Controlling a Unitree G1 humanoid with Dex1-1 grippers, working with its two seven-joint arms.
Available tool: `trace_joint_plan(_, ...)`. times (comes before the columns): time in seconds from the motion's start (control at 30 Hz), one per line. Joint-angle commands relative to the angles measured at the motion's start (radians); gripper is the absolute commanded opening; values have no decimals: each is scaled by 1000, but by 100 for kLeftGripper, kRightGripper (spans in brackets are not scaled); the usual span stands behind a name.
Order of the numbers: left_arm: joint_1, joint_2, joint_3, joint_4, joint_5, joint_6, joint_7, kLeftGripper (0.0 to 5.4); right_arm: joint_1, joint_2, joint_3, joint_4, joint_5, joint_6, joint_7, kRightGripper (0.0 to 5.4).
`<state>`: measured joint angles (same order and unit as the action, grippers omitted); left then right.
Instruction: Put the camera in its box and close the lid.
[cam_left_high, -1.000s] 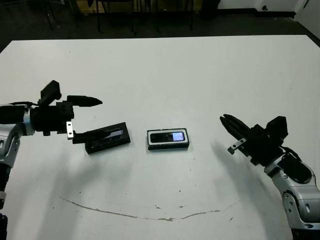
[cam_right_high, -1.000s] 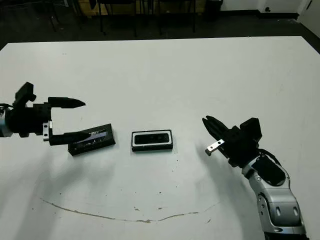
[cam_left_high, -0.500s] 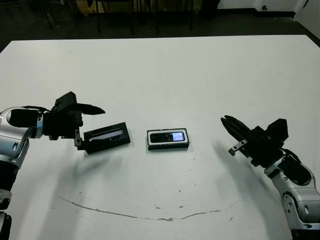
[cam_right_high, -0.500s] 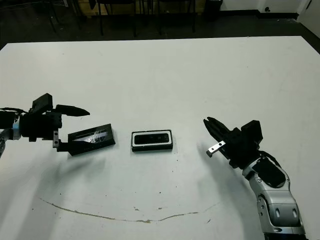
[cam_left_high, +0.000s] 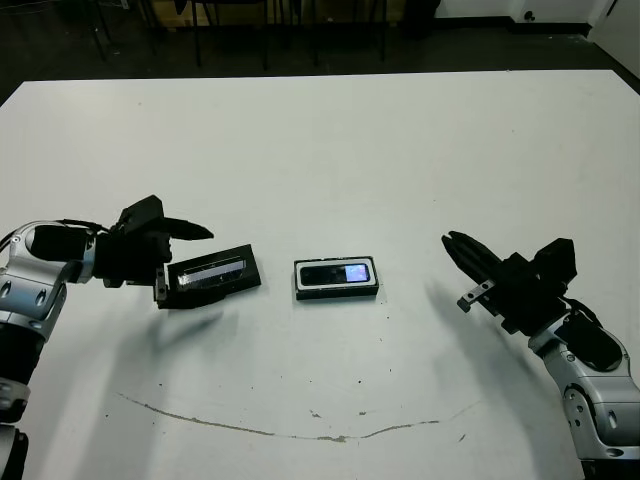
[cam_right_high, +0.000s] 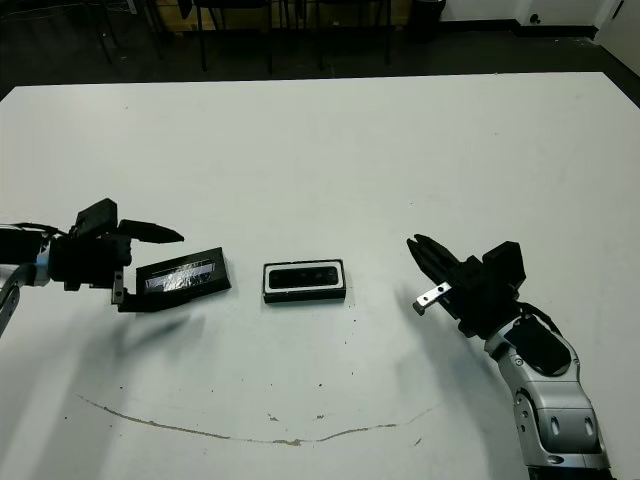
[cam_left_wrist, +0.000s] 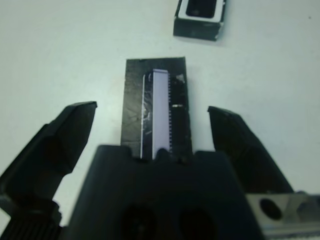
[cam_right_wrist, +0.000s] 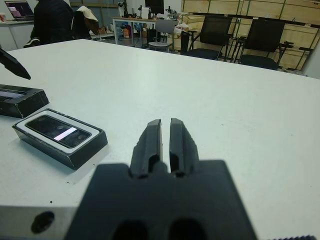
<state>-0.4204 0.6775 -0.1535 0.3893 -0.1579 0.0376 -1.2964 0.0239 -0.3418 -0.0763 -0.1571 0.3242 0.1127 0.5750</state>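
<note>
Partly hidden by the left gripper (cam_left_high: 186, 262), its jaws spread wide, lies the lid (cam_left_high: 214, 274); right gripper (cam_right_wrist: 165, 140) clenched empty

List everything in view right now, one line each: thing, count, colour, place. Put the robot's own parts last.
table: one, white, fills the view, with a thin dark line across its near part.
box: one, black with white lining, centre of the table.
camera: one, black with a pale bluish patch, lying in the box.
lid: one, black with a silvery strip, on the table left of the box, apart from it.
chairs: several, dark, beyond the table.
left hand: one, black, open, fingers either side of the lid's outer end.
right hand: one, black, shut, right of the box, holding nothing.
</note>
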Motion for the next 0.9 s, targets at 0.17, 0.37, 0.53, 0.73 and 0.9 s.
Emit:
trace_joint_plan(0.17, 20, 10, -9, 33, 41, -48, 11, 538, 15, -1, 2, 15, 2, -12, 12, 0)
trace_joint_plan(0.37, 38, 14, 3, 46, 30, -37, 3, 538, 22, -8, 4, -11, -12, 13, -9, 0)
trace_joint_plan(0.53, 52, 15, 7, 66, 26, -50, -6, 538, 24, -8, 3, -16, -1, 26, -7, 0)
trace_joint_plan(0.73, 49, 17, -6, 82, 43, -55, -6, 538, 29, -7, 4, -37, -3, 49, -18, 0)
trace_joint_plan(0.9, 47, 16, -12, 96, 55, -56, -8, 538, 27, -9, 2, -38, -2, 64, -19, 0)
